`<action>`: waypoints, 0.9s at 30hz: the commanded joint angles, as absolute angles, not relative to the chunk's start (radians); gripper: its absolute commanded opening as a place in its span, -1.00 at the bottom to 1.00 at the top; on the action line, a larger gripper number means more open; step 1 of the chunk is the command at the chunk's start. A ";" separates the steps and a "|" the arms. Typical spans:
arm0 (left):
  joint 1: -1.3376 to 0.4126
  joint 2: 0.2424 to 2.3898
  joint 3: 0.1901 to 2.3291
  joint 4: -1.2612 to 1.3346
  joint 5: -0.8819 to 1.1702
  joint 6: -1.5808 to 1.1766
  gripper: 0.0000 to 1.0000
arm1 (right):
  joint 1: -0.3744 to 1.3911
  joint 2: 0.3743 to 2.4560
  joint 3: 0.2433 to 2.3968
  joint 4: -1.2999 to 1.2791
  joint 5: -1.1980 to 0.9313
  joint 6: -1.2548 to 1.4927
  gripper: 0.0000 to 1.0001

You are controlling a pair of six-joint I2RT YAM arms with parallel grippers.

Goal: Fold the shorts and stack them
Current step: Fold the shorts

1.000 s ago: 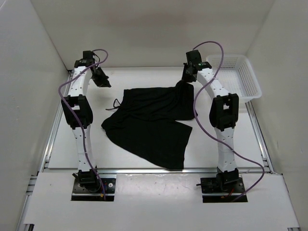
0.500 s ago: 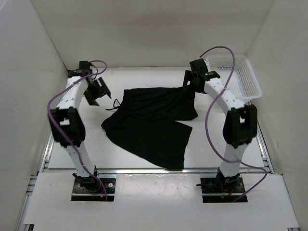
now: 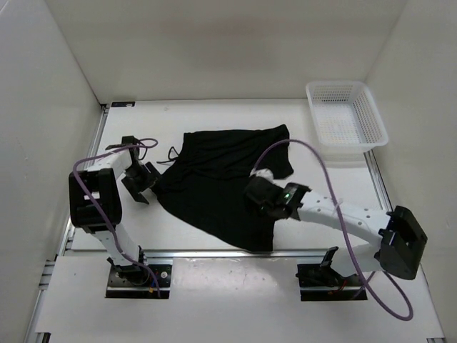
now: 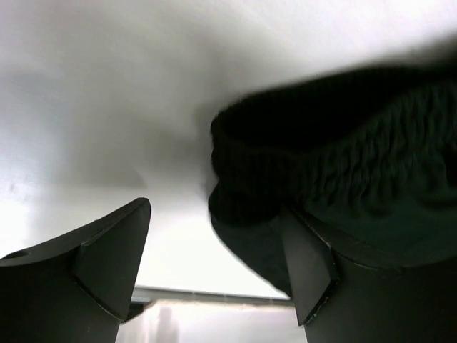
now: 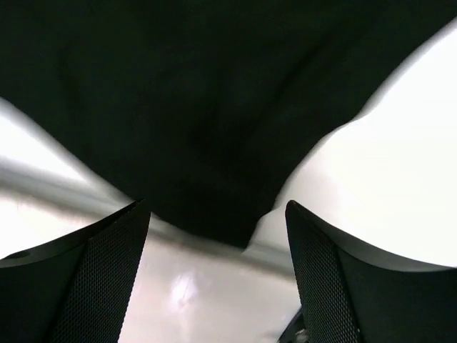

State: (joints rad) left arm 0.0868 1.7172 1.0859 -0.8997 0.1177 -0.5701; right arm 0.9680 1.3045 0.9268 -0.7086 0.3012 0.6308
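White walls close in a white table (image 3: 214,118), with a metal rail (image 3: 235,251) along its near edge. On it lies one pair of black shorts (image 3: 221,171), spread near the middle, the waist end to the left and one leg reaching toward the near edge. One white mesh basket (image 3: 346,114) sits in the far right corner, well apart from the cloth.

Two arms work here, each trailing one purple cable (image 3: 325,171). The left gripper (image 3: 139,184) is low at the left edge of the shorts. In its wrist view the left gripper (image 4: 221,264) has its jaws spread wide and grips nothing; the gathered waistband (image 4: 343,150) lies just ahead, next to the right-hand finger (image 4: 303,264).

The right gripper (image 3: 257,193) hangs over the near leg, and one small green light (image 3: 286,191) glows on that arm. Its wrist view shows the right gripper (image 5: 218,264) also wide, empty, with the hem (image 5: 207,214) of the shorts below the gap.
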 commanded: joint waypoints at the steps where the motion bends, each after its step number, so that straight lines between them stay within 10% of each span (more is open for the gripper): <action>1: 0.074 1.744 1.118 -0.813 0.130 -0.594 0.65 | 1.113 1.337 0.934 -0.779 0.345 0.742 0.62; 5: 0.064 1.814 1.164 -0.802 0.121 -0.594 0.05 | 1.193 1.457 0.923 -0.767 0.324 0.761 0.62; 7: 0.064 1.825 1.175 -0.802 0.121 -0.594 -0.79 | 1.206 1.511 0.923 -0.755 0.314 0.750 0.57; 16: 0.064 1.717 1.088 -0.802 0.091 -0.614 -0.79 | 1.229 1.601 0.888 -0.677 0.269 0.741 0.26; 27: 0.064 1.477 0.907 -0.802 0.112 -0.632 -0.79 | 1.229 1.537 0.784 -0.653 0.314 0.798 -1.00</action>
